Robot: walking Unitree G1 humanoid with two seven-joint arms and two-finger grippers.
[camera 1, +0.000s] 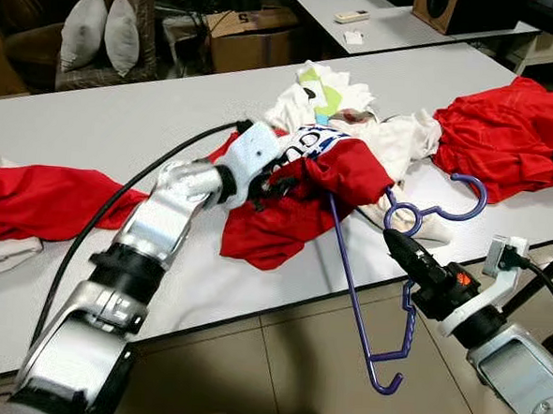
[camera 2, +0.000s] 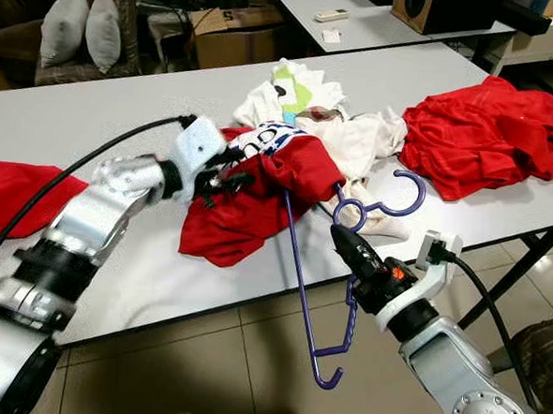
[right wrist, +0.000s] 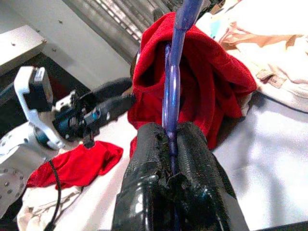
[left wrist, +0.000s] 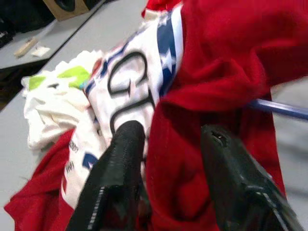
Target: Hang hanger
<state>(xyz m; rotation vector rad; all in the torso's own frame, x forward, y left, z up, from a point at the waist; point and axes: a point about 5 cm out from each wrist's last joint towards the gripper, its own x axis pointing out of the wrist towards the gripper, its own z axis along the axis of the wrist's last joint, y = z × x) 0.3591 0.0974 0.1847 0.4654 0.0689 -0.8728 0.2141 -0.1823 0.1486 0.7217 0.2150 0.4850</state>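
Two grippers at work over a grey table. Left eye view: left gripper reaches into the red shirt, black fingers buried in the cloth just beside the printed white panel. Purple hanger runs from under that shirt, past the table edge, its lower end with a small hook hanging below and in front of the right gripper. The hanger's top hook curls just beyond the right gripper's tips, resting near a white garment. Another red garment lies further beyond the right gripper, well apart. A third red cloth lies to the outside of the left arm.

Right eye view: same layout; right gripper sits at the hanger's neck, at the table edge. Two pillows far behind the left gripper.

Left wrist view: left fingers spread fairly wide, red cloth bunched between them, fabric touching both; whether they actually pinch it I cannot tell. Purple bar pokes out of the cloth just past one finger.

Right wrist view: right fingers closed narrow, clamped on the purple hanger, which runs straight out from the tips into the red shirt. Left gripper shows ahead, beside that shirt.
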